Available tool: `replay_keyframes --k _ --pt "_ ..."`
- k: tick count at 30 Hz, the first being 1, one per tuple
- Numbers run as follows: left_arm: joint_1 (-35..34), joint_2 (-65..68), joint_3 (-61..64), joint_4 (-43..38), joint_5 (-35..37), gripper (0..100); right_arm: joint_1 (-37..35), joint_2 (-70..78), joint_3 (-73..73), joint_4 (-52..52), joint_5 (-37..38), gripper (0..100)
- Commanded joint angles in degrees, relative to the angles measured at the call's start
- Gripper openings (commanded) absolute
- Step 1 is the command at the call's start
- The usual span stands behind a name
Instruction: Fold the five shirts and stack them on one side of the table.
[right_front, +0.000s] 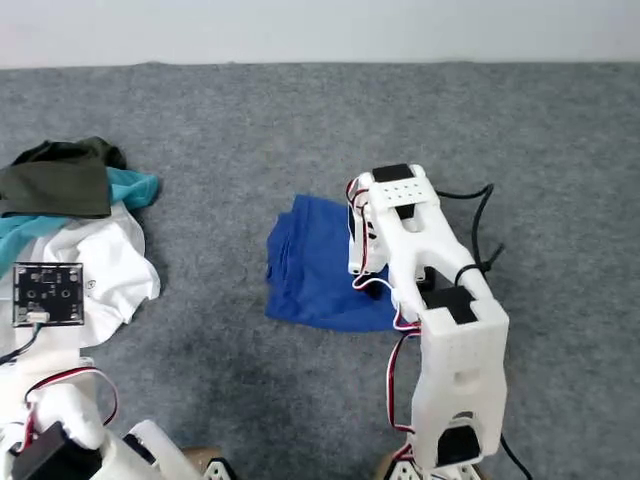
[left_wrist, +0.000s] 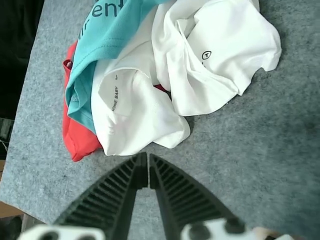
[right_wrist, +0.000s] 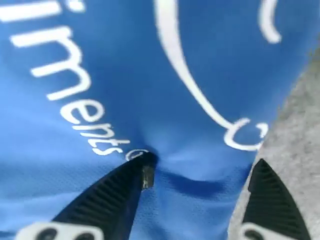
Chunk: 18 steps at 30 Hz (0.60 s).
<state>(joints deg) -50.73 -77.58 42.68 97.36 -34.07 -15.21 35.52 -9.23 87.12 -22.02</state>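
Only the blue shirt (right_front: 315, 270), under the spread right tool (right_wrist: 202, 167), looks part-folded; the pile (left_wrist: 140, 100) ahead of the pressed-together left tool (left_wrist: 148, 162) awaits.

Pile and arm crowding two spots, mat lying open between them

The shirt pile (right_front: 95, 235) is taking up the left edge of the grey mat (right_front: 300, 120). The blue shirt (right_front: 315, 270) is lying mid-table, with the right arm (right_front: 460, 350) standing over its right side and blocking any approach from there. Wide strips of mat are running open between the pile and the blue shirt, along the far side, and to the right of the arm. The left gripper (left_wrist: 148, 172), jaws closed, is hanging over bare mat just beside the pile's white shirt (left_wrist: 150, 115). The right gripper (right_wrist: 200, 170), jaws spread, is resting one finger on the blue shirt.
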Motion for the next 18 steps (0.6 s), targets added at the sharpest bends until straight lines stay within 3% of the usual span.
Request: replay_keyframes --k 1,4,14,18 --pt "0.18 -0.18 -0.31 -0.26 -2.11 2 0.31 4.26 0.00 -1.19 -0.26 19.5" --pt "0.18 -0.18 -0.31 -0.26 -2.11 2 0.92 4.35 -0.44 0.75 -0.18 1.1" --pt "0.00 -0.18 -0.22 -0.26 -2.02 2 2.68 2.42 -1.23 6.29 6.68 0.9" --pt "0.00 -0.26 -0.22 -0.26 -2.02 2 5.23 0.22 -1.32 4.00 16.35 0.9"
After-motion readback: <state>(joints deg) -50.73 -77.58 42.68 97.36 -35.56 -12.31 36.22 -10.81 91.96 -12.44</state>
